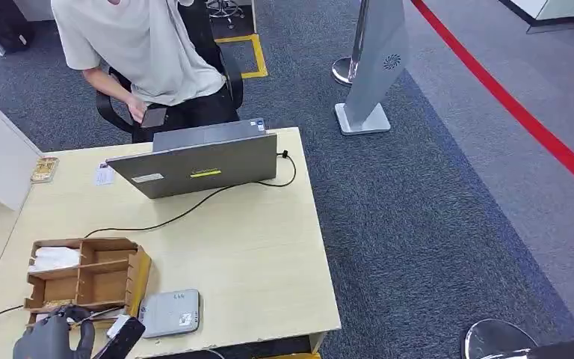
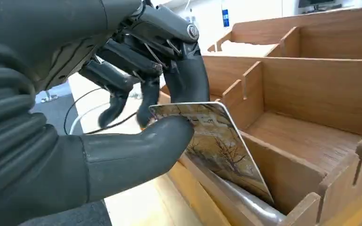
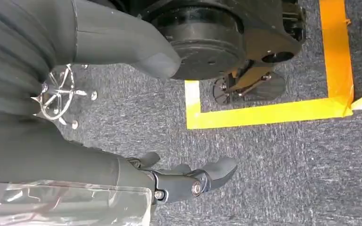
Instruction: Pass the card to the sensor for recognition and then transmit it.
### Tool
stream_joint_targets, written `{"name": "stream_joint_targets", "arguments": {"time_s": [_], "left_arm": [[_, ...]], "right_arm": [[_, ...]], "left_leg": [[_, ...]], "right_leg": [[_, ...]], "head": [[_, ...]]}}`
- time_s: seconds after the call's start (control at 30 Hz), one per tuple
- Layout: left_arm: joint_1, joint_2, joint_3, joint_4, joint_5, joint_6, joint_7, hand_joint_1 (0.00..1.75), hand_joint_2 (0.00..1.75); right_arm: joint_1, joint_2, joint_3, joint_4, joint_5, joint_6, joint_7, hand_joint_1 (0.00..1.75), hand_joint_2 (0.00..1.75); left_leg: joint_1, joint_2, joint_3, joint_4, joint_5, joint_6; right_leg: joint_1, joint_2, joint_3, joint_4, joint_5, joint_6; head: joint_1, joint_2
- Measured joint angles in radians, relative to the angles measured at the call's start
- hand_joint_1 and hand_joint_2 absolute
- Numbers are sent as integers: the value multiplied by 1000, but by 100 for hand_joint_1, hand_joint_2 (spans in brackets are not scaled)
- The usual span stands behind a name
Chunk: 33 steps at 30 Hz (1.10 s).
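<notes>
1. I see my left hand at the bottom left of the head view, at the near end of the wooden organizer.
2. In the left wrist view my left thumb and a dark finger pinch the card by one corner; the card stands tilted in a compartment of the organizer, its far end down inside.
3. My right hand hangs over grey carpet with yellow floor tape; its fingers are loosely extended and hold nothing.
4. Just right of the organizer, low in the head view, the grey card reader lies flat on the table.
5. Further up the frame, an open laptop stands with its back to me, a black cable running from it.
6. At the top, a person in a light shirt sits behind the laptop.
</notes>
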Motion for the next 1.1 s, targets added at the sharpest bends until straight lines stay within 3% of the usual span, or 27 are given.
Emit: {"name": "stream_joint_targets", "arguments": {"time_s": [0.4, 0.6, 0.8, 0.93, 1.03, 1.1], "left_arm": [[2, 4, 0, 3, -18, 38, -10, 175, 175], [14, 16, 0, -65, -62, 28, -24, 175, 175], [12, 82, -30, -241, -135, -39, -44, 175, 175], [18, 148, -44, -363, -174, -25, -72, 175, 175], [18, 176, -45, -407, -185, 18, -101, 175, 175], [-29, 182, -43, -429, -164, 35, -121, 175, 175]], "right_arm": [[-11, -24, 45, -4, -50, -39, -14, 0, 175], [-12, -39, 68, -25, -65, -49, -18, 0, 175], [9, -39, 65, -61, -19, -50, 16, 0, 175], [27, -39, 59, -69, 1, -50, 23, 0, 175], [36, -39, 58, -70, 3, -50, 12, 0, 175], [35, -39, 58, -72, -3, -49, 9, 0, 175]], "left_leg": [[0, 0, 0, 0, 0, 0], [0, 0, 1, 0, 0, 0], [0, 0, 1, 0, 0, 0], [0, 0, 1, 0, 0, 0], [0, -1, 1, 0, 0, 0], [0, -2, 1, 0, 1, 0]], "right_leg": [[0, 0, 0, 0, 0, 0], [0, 0, 0, 0, 0, 0], [0, 0, 0, 0, 0, 0], [0, 0, 0, 0, 0, 0], [0, -1, -3, 0, 0, 0], [0, -4, -2, 0, 0, 0]], "head": [[0, 0], [0, 0], [0, 0], [0, 0], [0, 0], [0, 0]]}}
